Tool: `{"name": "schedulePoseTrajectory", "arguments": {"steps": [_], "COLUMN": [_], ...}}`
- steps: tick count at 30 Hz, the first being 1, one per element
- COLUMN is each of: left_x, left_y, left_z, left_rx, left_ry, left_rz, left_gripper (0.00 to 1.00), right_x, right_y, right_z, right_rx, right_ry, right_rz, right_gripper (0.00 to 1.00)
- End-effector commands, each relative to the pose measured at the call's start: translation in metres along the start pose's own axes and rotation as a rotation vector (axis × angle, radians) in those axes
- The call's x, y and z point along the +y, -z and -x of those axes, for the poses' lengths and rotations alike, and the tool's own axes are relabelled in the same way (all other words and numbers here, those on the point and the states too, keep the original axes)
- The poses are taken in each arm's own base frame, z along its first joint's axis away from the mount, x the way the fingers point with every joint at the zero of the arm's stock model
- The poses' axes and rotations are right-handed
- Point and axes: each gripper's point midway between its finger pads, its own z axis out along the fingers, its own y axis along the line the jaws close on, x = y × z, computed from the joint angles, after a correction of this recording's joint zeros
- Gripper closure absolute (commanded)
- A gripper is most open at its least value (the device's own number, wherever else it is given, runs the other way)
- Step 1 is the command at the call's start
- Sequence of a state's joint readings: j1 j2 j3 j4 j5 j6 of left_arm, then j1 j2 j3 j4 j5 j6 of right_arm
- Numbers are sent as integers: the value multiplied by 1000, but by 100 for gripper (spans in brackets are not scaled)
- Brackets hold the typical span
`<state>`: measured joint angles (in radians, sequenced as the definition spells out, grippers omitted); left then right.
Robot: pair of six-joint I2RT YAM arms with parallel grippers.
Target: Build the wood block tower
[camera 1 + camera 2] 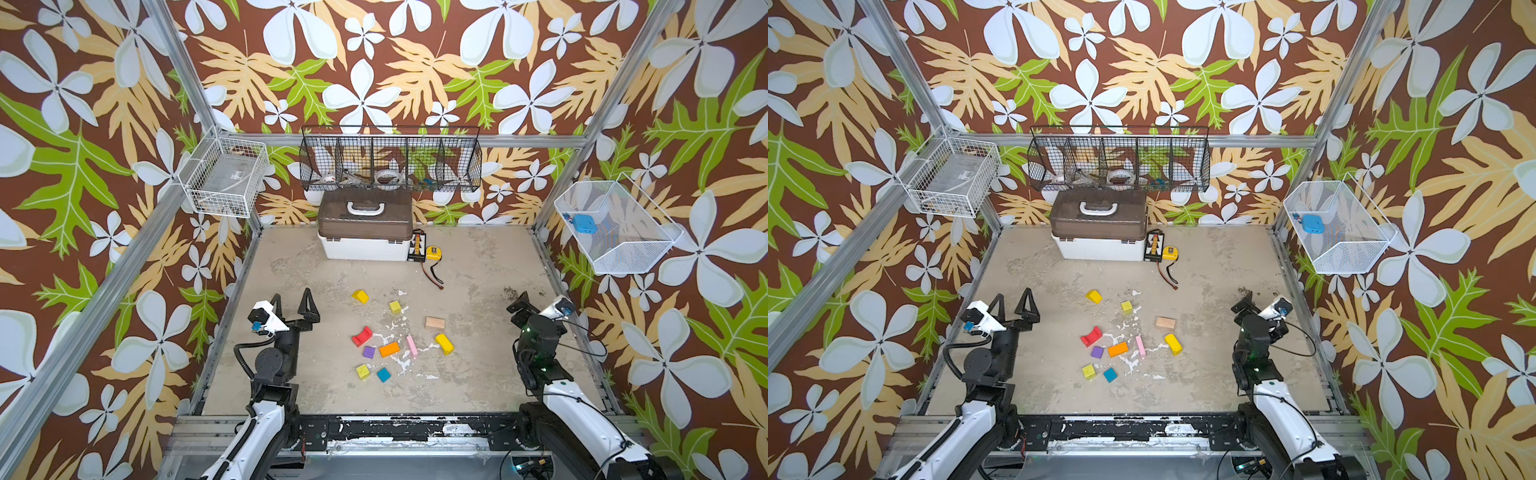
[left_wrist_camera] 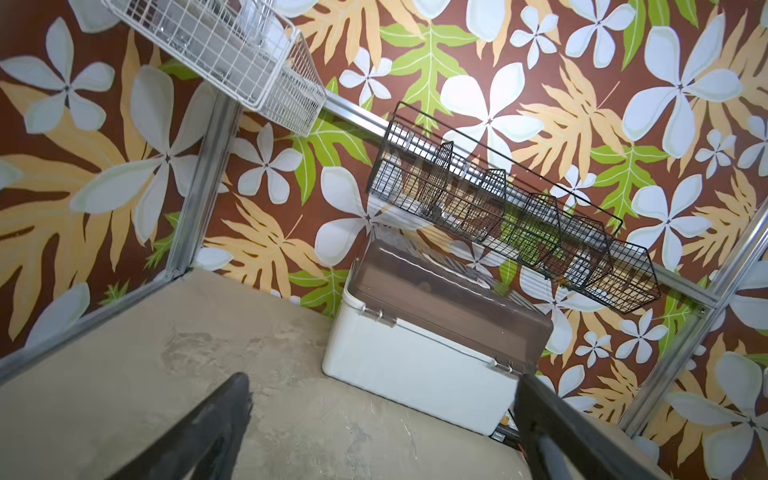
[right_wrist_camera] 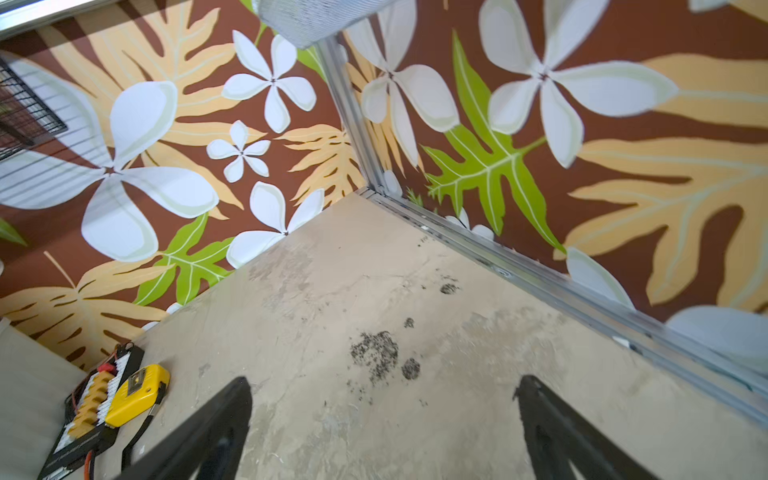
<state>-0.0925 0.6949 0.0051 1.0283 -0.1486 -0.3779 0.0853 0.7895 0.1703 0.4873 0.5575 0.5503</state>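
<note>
White shells are covering black joints on your left arm (image 1: pixel 266 419) and right arm (image 1: pixel 569 407). A black ribbed cable (image 1: pixel 239 353) is curling off the left. Thin black wires (image 1: pixel 590 347) are trailing from the right, where green lights (image 1: pixel 528 331) are glowing. The left claw (image 1: pixel 291 297) and right claw (image 3: pixel 384 382) are showing black triangular fingers (image 1: pixel 307 303) under white wrist cameras (image 1: pixel 268 318).

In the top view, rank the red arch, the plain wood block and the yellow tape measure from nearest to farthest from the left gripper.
From the left gripper:
1. Red arch, at the left of the block cluster.
2. Plain wood block, on the cluster's right side.
3. Yellow tape measure, at the back.
</note>
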Motion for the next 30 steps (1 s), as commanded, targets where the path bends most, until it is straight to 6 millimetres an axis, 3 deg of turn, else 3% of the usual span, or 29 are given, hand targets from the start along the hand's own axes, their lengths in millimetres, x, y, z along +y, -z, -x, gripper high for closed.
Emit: {"name": "schedulePoseTrajectory", "arguments": {"steps": [1,3,6,8,11,14,17,23,27,30], "left_x": [21,46,32,39,50,50,45,45,45,45], "left_y": [8,8,2,1,-6,-15,-21,-23,-23,-23], "left_z": [-33,-40,-47,-49,-58,-66,-71,-74,-74,-74], "left_rx": [90,85,130,129,174,218,249,264,264,264], "left_ry": [56,141,145,160,159,145,131,130,133,133], "left_rz": [74,213,132,170,252,261,236,241,238,237], "left_gripper": [0,0,0,0,0,0,2,2,2,2], "right_x": [6,4,21,36,74,116,159,227,250,246], "right_y": [4,3,-1,-4,-6,-2,18,81,109,103], "right_z": [1,-3,-5,-10,-18,-35,-47,-88,-112,-124], "right_rx": [-19,-4,15,42,95,194,265,355,402,449], "right_ry": [-68,-69,-43,-8,77,182,242,320,422,463], "right_rz": [60,47,116,168,281,376,470,663,685,605], "right_gripper": [0,0,0,0,3,10,13,19,24,26]}}
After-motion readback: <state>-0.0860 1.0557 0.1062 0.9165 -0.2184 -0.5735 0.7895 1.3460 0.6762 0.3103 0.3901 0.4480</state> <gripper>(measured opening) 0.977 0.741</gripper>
